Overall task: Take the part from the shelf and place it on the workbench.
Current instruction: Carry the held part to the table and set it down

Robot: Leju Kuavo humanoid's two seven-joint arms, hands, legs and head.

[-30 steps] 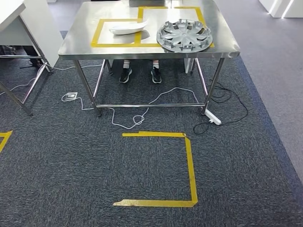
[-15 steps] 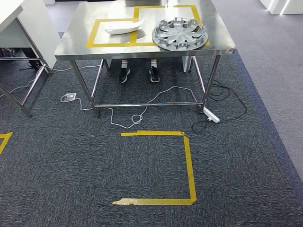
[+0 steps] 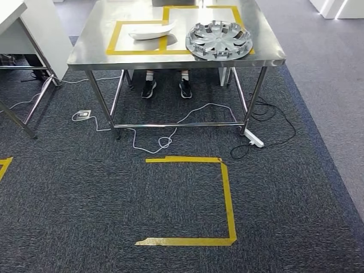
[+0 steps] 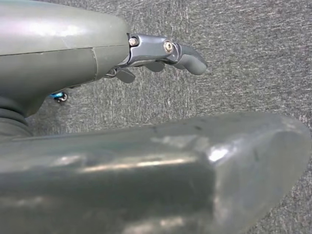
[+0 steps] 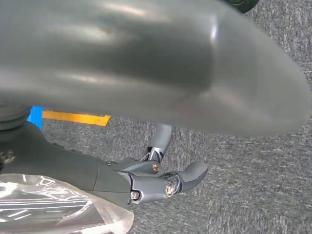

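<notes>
Part [image 3: 150,31], white curved shell, lies on steel workbench [image 3: 92,48] inside left yellow tape square [image 3: 112,35]; silver wheel cover [image 3: 219,40] just beside it to the right, in 2nd square, apart from shell; a person's shoes [image 3: 149,89] under bench; white cable [image 3: 163,139] loops on carpet to power strip [image 3: 254,139] by right bench leg; open-sided yellow tape box [image 3: 230,199] on floor nearer robot. L hand [image 4: 147,51] over carpet, fingers straight and apart, nothing in them. R hand [image 5: 147,183] fingers stretched out; clear plastic film [image 5: 55,204] against its underside; can't tell if gripped.
</notes>
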